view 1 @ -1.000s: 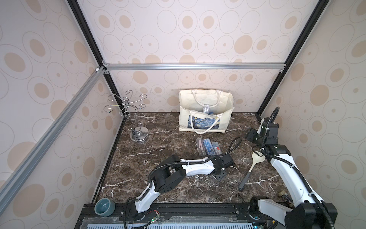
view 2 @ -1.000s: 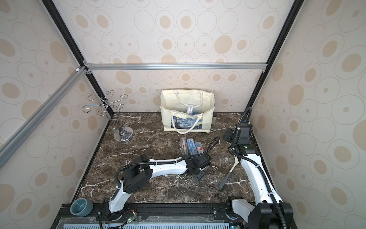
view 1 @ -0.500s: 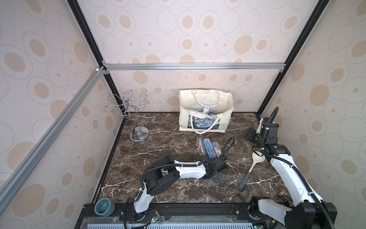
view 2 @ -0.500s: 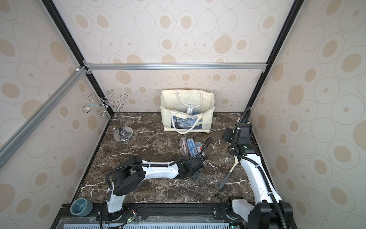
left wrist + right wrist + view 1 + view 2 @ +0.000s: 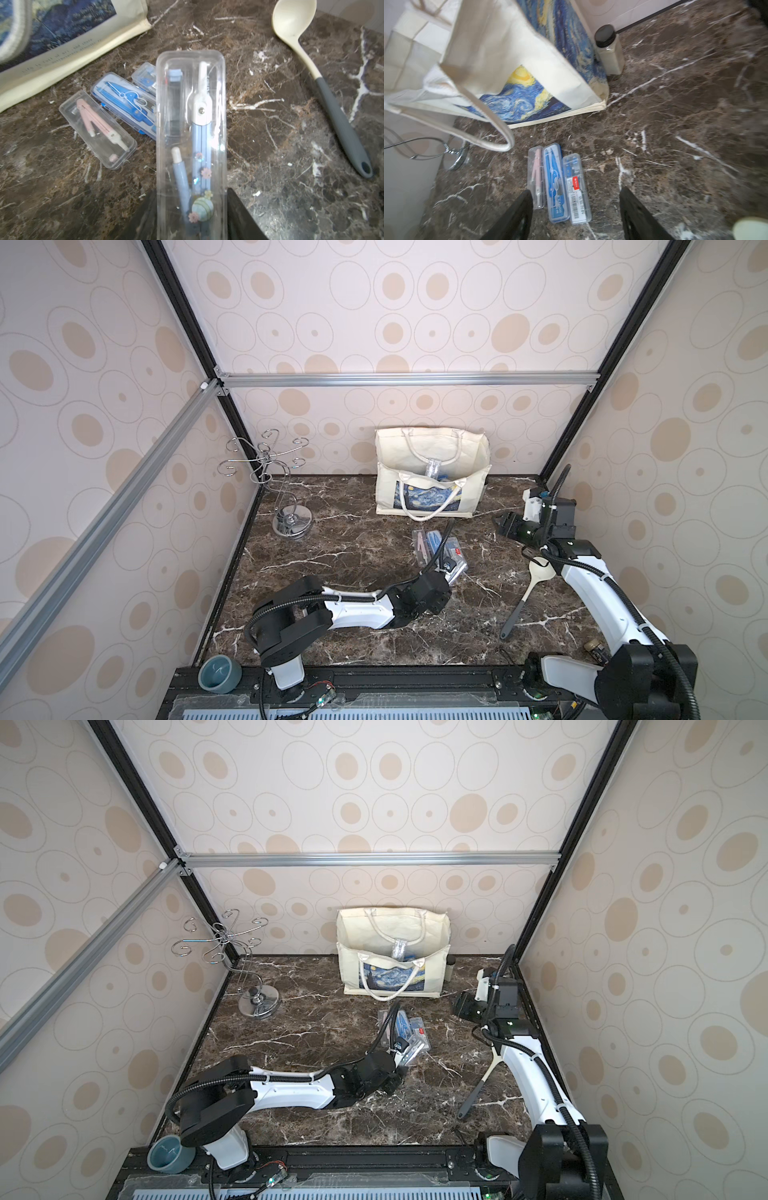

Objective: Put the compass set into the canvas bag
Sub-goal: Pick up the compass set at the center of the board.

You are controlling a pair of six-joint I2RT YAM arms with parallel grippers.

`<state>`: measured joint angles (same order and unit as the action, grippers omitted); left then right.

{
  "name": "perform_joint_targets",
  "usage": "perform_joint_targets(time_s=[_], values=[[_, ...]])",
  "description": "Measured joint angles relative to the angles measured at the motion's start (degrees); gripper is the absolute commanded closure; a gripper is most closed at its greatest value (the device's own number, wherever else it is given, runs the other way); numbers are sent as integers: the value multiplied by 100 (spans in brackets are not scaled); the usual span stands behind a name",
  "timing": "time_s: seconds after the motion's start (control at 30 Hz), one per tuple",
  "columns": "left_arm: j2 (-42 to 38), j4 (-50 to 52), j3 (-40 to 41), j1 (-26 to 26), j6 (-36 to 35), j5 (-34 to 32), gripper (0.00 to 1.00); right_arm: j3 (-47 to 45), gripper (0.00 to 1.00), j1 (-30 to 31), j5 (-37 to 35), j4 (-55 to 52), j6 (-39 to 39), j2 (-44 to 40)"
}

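Left gripper [image 5: 192, 192] clamped the compass set [image 5: 191, 116] by its end, so I judged: lift level, slow, to bag [image 5: 62, 56]; right gripper [image 5: 575, 189] gaped empty.

Cream spoon [image 5: 324, 91] with grey handle, flat on the marble tabletop [image 5: 353, 556], off to the right of the left gripper [image 5: 191, 218]. Chrome wire stand [image 5: 293, 526] far to its left. Black-capped jar [image 5: 609, 52] ahead of the right gripper [image 5: 576, 193]. Grey-blue bowl [image 5: 219, 674] well behind both.
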<state>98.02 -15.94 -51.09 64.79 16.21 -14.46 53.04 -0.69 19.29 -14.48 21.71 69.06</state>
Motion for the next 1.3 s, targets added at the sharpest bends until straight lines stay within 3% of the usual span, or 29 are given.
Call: perform_joint_targets(time_s=[0.27,0.63,0.87,1.13,1.3], values=[[-234,-876,341,-243,52,-92,54,-236,32,575,1320,131,24,101],[-461,-1602,586,-496,243,151,53,-302,34,1401,1423,302,37,179],[-466,-1731,588,-535,291,278,53,-302,43,1598,1563,549,223,531],[-466,-1792,588,-564,341,387,53,-299,64,1875,1655,872,472,791],[-466,-1792,588,-570,356,413,53,-286,70,1902,1683,964,525,855]])
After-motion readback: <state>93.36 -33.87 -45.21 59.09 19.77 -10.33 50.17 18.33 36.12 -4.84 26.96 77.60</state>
